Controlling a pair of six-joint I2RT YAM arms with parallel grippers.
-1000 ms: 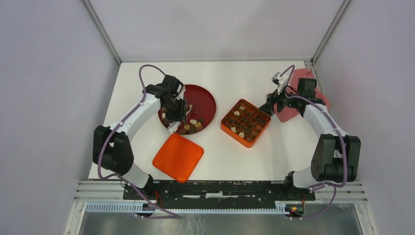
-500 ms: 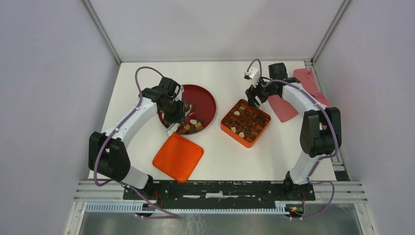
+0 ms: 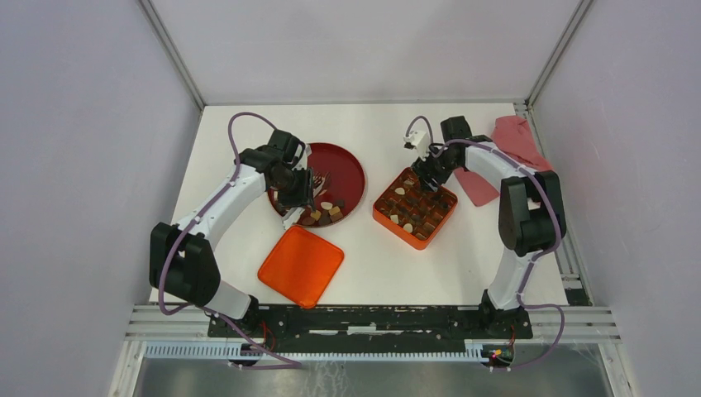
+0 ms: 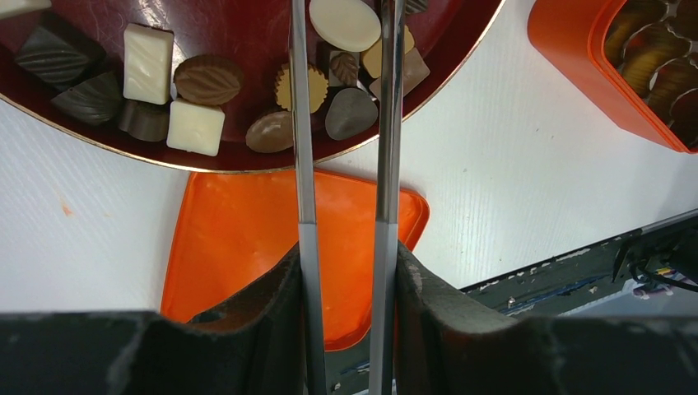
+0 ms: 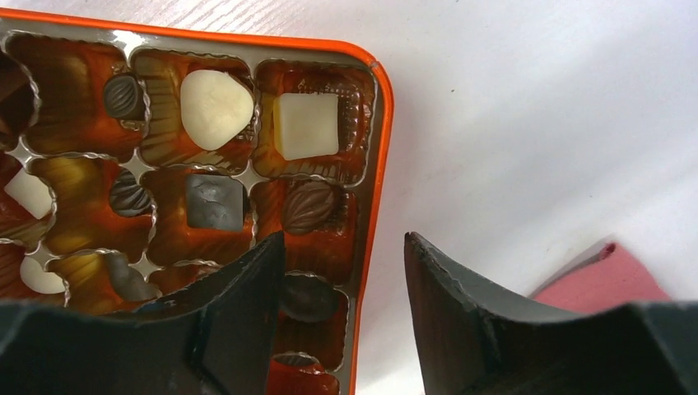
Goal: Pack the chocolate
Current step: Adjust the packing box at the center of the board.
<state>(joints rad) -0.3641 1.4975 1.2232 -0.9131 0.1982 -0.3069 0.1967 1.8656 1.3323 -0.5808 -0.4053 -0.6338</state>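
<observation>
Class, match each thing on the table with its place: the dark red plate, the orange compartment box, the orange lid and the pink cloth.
Column A
1. dark red plate
2. orange compartment box
3. orange lid
4. pink cloth

Column B
a. far right corner of the table
b. closest to the table's near edge
c. left half, holding loose chocolates
d. right of centre, between the plate and the cloth

Pairs: 1-c, 2-d, 3-b, 4-a

Tongs (image 4: 384, 123) — and some chocolate (image 4: 344, 23) — cut off at top.
</observation>
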